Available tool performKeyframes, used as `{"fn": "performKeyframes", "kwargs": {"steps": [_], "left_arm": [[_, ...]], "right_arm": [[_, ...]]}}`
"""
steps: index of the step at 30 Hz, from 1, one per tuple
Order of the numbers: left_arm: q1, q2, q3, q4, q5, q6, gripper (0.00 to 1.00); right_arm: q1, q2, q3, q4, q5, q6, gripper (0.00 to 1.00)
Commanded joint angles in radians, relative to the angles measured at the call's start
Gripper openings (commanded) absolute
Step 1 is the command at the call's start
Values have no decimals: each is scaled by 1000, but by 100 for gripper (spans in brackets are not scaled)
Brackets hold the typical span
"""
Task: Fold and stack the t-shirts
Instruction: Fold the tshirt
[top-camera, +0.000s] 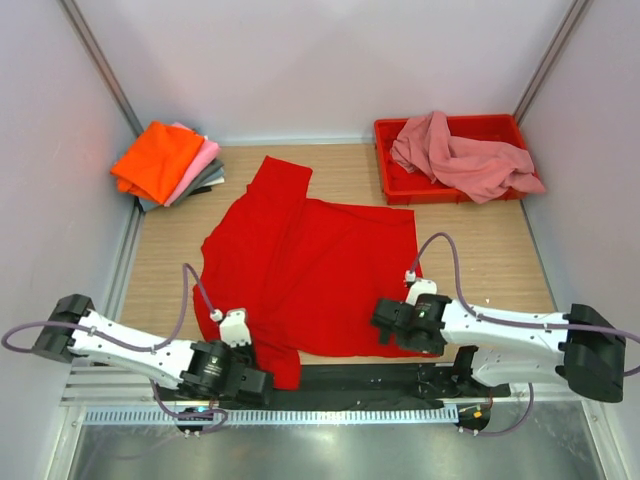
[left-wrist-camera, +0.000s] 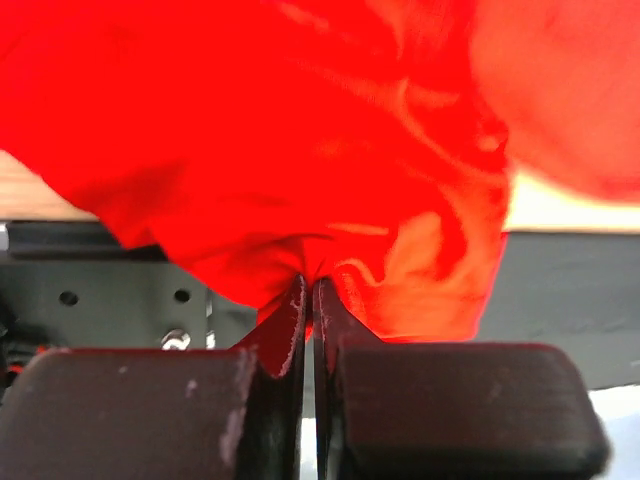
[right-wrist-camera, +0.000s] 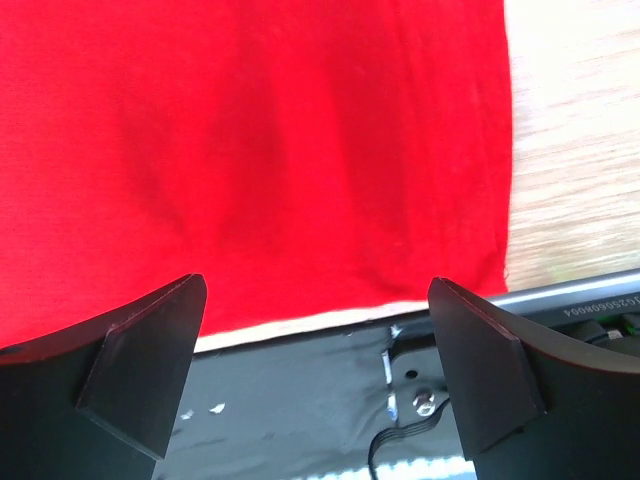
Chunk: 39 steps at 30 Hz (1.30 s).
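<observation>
A bright red t-shirt (top-camera: 310, 265) lies spread on the wooden table, one sleeve pointing to the back. My left gripper (top-camera: 262, 380) is shut on the shirt's near left hem, which hangs over the table's front edge; the red cloth (left-wrist-camera: 300, 150) bunches into the closed fingertips (left-wrist-camera: 312, 285). My right gripper (top-camera: 385, 325) stands open over the shirt's near right corner; the red hem (right-wrist-camera: 300, 180) lies flat between its wide fingers (right-wrist-camera: 150, 340) with nothing held. A dusty pink t-shirt (top-camera: 465, 155) is crumpled in the red tray. Folded orange, light pink and grey t-shirts (top-camera: 168, 162) are stacked at the back left.
The red plastic tray (top-camera: 395, 185) stands at the back right. White walls close in the table on three sides. A black strip and a metal rail (top-camera: 330, 410) run along the near edge by the arm bases.
</observation>
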Motion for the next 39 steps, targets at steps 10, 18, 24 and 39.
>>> {"fn": "performKeyframes", "kwargs": {"steps": [10,18,24,39], "left_arm": [[534,-102,20,212,12,508,0],[868,39,37,470,271,897,0],[1000,105,23,563,374,972,0],[1043,2,23,438,392,966,0]], "right_arm": [[-515,-62,145,-121,-121,-313,100],[-556,-227,-5,-153,-403,-132,95],[-543,-236,-134,-87,-485,-81,88],[-540,-121,-135,52,-389,-144,38]]}}
